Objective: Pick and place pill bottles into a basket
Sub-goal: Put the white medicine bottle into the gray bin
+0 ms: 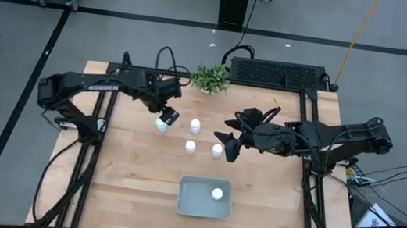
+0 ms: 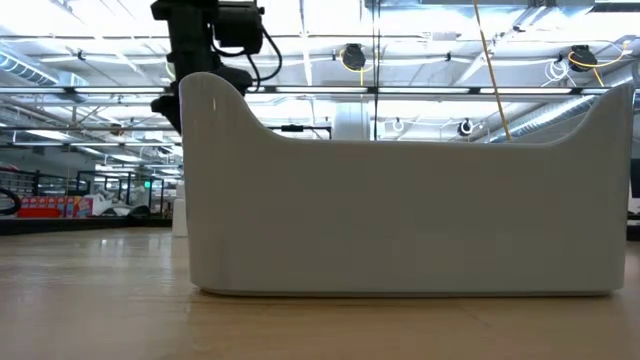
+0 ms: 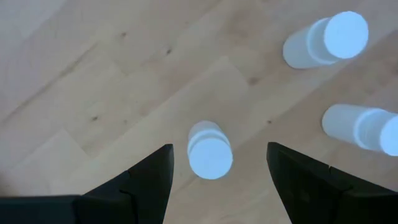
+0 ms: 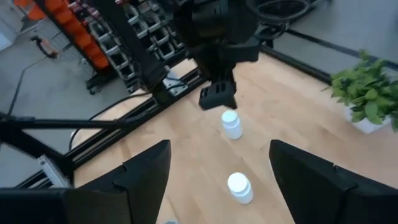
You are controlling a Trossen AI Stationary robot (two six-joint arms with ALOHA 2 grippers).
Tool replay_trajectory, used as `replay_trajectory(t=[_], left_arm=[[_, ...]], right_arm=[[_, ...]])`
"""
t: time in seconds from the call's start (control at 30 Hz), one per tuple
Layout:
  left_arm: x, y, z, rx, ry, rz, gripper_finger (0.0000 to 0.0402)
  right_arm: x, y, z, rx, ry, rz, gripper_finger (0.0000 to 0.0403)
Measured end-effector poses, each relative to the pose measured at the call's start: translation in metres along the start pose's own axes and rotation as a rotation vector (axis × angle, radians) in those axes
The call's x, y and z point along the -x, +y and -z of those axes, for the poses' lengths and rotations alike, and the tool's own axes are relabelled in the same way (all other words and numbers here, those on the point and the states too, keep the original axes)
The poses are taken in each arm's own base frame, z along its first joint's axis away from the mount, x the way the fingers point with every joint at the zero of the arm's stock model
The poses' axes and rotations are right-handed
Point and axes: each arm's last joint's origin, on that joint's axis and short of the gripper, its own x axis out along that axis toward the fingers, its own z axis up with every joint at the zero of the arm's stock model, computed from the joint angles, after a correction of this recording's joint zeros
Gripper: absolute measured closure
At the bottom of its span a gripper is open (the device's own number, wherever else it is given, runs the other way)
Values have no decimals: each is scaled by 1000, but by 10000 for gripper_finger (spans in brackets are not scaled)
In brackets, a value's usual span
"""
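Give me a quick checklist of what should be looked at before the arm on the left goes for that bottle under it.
1. Left gripper open: ok, both fingers spread wide.
2. Bottle lined up between its fingers: ok, seen from above it sits in the gap.
3. Bottle upright: ok, cap faces up.
4. Neighbouring bottles clear of the fingers: ok, they stand apart to one side.
5. Right gripper out of the way: ok, open, held high and tilted sideways farther right.
6. Room in the basket: ok, only one bottle inside.
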Motion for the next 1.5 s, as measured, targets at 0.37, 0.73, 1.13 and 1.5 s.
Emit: replay_trajectory(t=[0.37, 0.73, 1.13, 1.5], left_arm=[[-17, 8, 9, 25, 48, -40, 137], [-38, 4, 19, 65, 53, 20, 137], [-52, 5, 28, 80, 39, -4, 137], [-62, 6, 32, 78, 52, 16, 137]], right_arm=[[0, 0, 0, -3, -1, 2, 138], [-1, -1, -1, -5, -2, 5, 143], [-1, -1, -1, -5, -2, 4, 145], [-1, -1, -1, -2, -2, 4, 145]])
